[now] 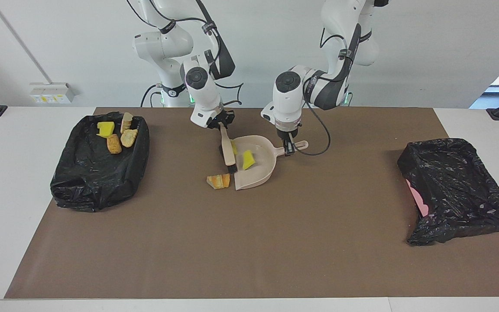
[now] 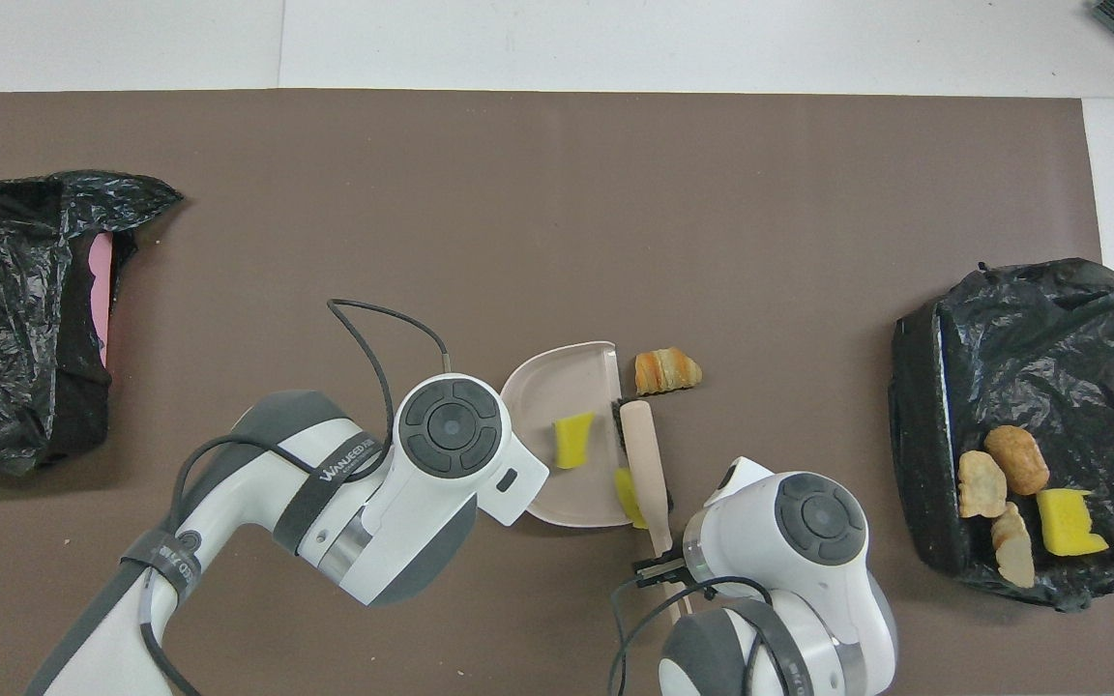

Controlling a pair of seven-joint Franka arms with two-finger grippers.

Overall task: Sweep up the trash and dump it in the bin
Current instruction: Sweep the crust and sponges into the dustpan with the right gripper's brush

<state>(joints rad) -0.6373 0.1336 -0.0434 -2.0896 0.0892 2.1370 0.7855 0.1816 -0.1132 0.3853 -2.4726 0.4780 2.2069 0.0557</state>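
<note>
I see the brown mat (image 1: 249, 242) with a bagged bin (image 1: 457, 190) at the left arm's end and a bagged tray (image 1: 98, 160) of scraps at the right arm's end. Between them I steady the dustpan (image 1: 256, 169), the left gripper (image 1: 290, 149) pinching its handle. My right gripper (image 1: 220, 125) is clamped on the brush (image 1: 228, 151), bristles at the pan's lip. One sponge (image 1: 247, 159) lies inside, a second (image 2: 627, 493) at the lip by the brush. The roll (image 1: 218, 181) sits just outside the pan's corner, so I'd angle the next stroke to catch it and keep the lip flat on the mat.
</note>
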